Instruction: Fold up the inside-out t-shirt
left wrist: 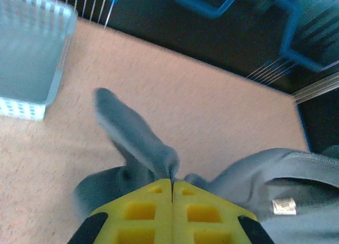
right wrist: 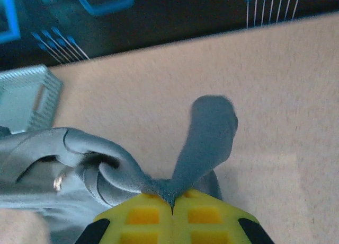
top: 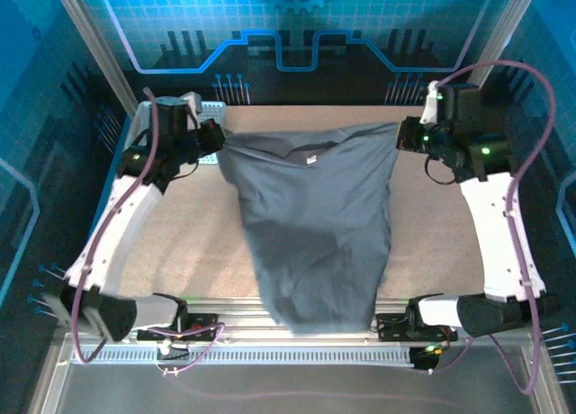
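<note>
I see a tan, fuzzy table point(top: 171, 243). Behind it is a dark wall point(top: 288, 18) with bright blue lines. 2 grey metal posts point(top: 94, 45) stand at the sides.

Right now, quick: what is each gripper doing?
Left gripper: closed, pinching the plain dark grey cloth t-shirt.
Right gripper: closed, pinching the same t-shirt.

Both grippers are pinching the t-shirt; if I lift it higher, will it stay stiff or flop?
Probably floppy: the t-shirt sags between the left gripper and right gripper, trailing down to the near edge of the table. Likely light, since two small pinches hold it. It may bunch or swing; cloth gathers in folds at each pinch.
</note>
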